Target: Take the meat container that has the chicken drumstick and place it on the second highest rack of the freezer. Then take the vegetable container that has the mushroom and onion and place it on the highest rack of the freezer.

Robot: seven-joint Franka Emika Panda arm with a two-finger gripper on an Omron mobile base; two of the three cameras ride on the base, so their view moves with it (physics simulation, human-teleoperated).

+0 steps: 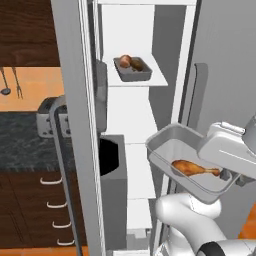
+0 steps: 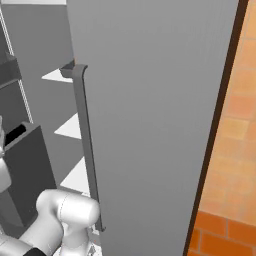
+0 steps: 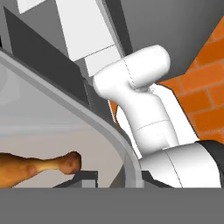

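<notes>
Tool [image 1: 231, 176] pinching rim of meat container [image 1: 170, 145], chicken drumstick [image 1: 194, 168] inside, held beside open freezer [image 1: 131, 107] shelves

No text, label, brand, number or sign can be read anywhere in these pictures.
</notes>
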